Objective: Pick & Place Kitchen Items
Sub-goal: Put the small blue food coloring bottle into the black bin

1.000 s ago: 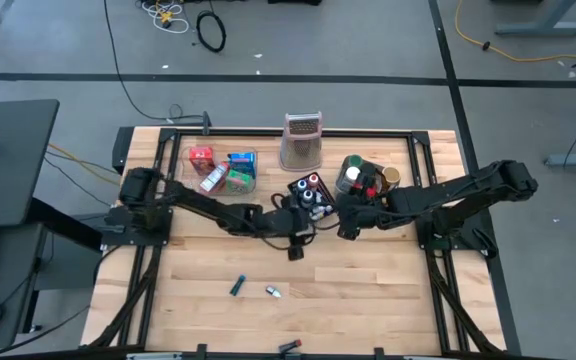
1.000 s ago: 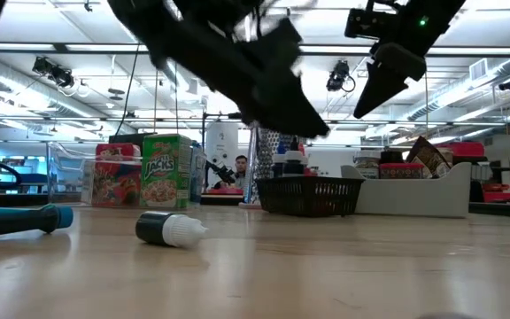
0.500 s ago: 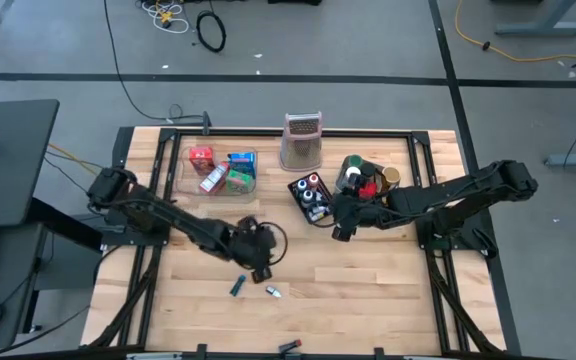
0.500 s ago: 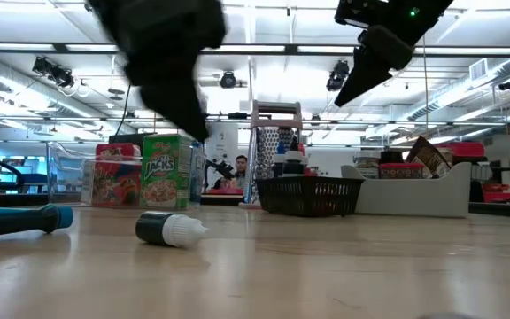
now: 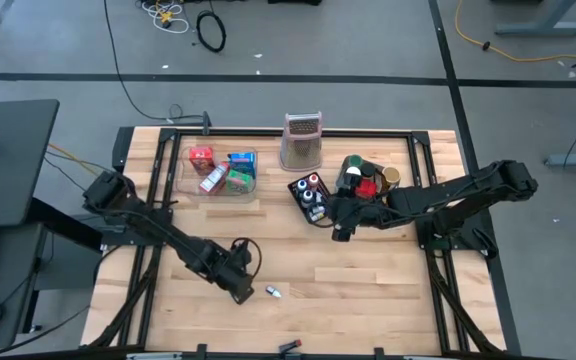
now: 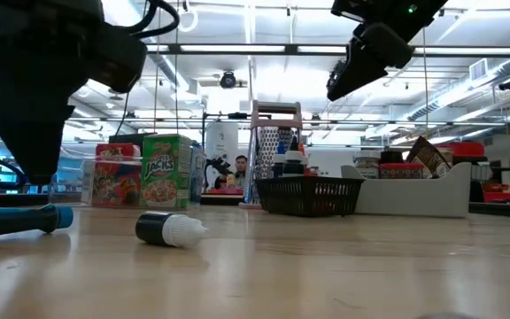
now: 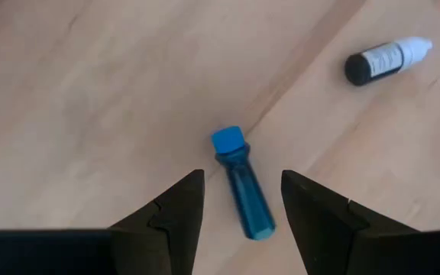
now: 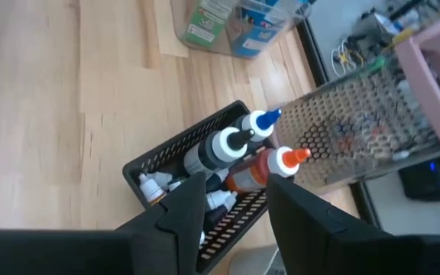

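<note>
Hovering over the front of the table, the left gripper [image 7: 235, 202] holds its jaws parted and empty, with the blue vial [image 7: 241, 186] lying flat on the wood between the fingertips, its long axis running along the gap, cap pointing away. The black dropper bottle [image 7: 386, 59] lies nearby. The right gripper [image 8: 235, 206], jaws apart and empty, waits above the black mesh basket [image 8: 176, 156], far from the vial

Bright, even overhead light; ceiling strips glare in low view; soft shadows.
</note>
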